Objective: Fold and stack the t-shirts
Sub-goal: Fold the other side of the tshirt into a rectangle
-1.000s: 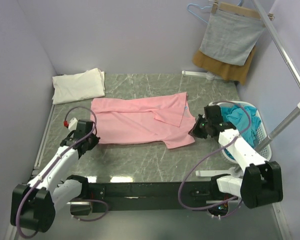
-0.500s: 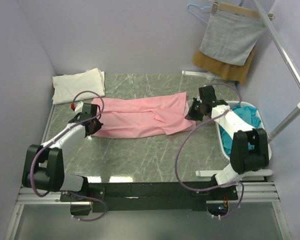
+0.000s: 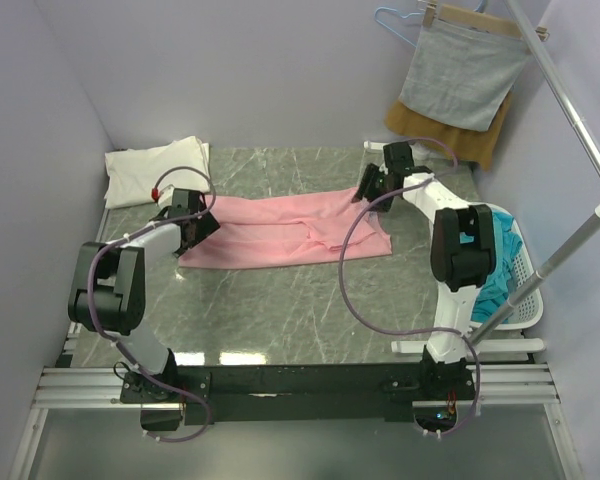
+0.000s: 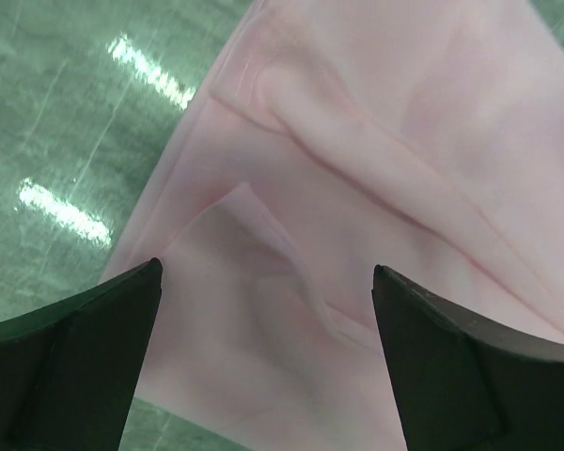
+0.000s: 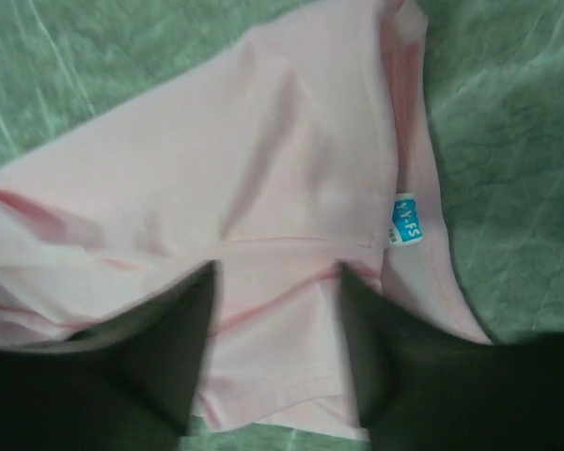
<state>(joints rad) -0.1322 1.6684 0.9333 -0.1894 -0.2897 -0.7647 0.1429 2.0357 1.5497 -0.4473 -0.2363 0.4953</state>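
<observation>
The pale pink t-shirt (image 3: 280,232) lies folded lengthwise into a long band across the table's middle. My left gripper (image 3: 202,222) stands open over its left end, and in the left wrist view the fingers (image 4: 75,357) spread wide above the pink cloth (image 4: 376,141), holding nothing. My right gripper (image 3: 368,190) is open over the right end. Its view shows the pink cloth (image 5: 263,141) and the white-blue neck label (image 5: 407,225) between and beyond the blurred fingers (image 5: 404,357). A folded cream-white t-shirt (image 3: 155,170) sits at the back left. Teal t-shirts (image 3: 495,285) fill the basket.
A white basket (image 3: 525,250) stands at the right edge. Behind it a grey cloth (image 3: 460,75) hangs from a hanger over a mustard-brown cloth (image 3: 450,135). A slanted metal pole (image 3: 580,240) crosses the right side. Walls close in left and back.
Both arms carried the shirt's near edge toward the back, folding it into a narrower band. Both grippers, shut on the cloth before, have opened and let it go.
</observation>
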